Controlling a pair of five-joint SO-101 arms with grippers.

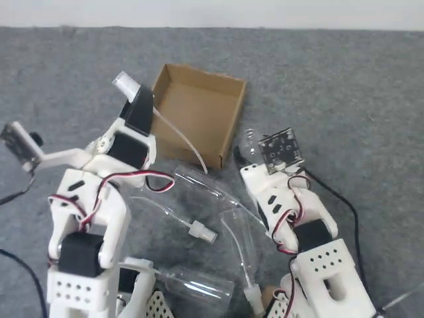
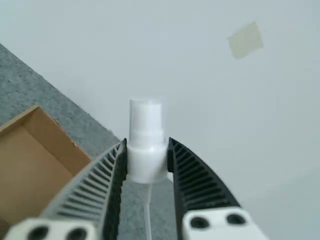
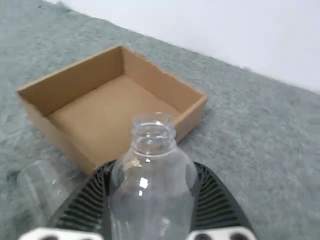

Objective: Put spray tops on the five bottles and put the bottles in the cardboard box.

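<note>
Grey carpet (image 1: 344,79) runs back to a plain white wall (image 1: 212,13)

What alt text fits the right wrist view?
The right gripper is clamped on a clear bottle with an open neck and no spray top. Beyond it an open cardboard box sits on grey carpet, and a second clear bottle lies near the box.

Your left gripper (image 1: 134,98) holds a spray top (image 1: 124,83) beside the cardboard box (image 1: 199,114); right gripper (image 1: 253,158) holds a bottle (image 1: 247,141).
</note>
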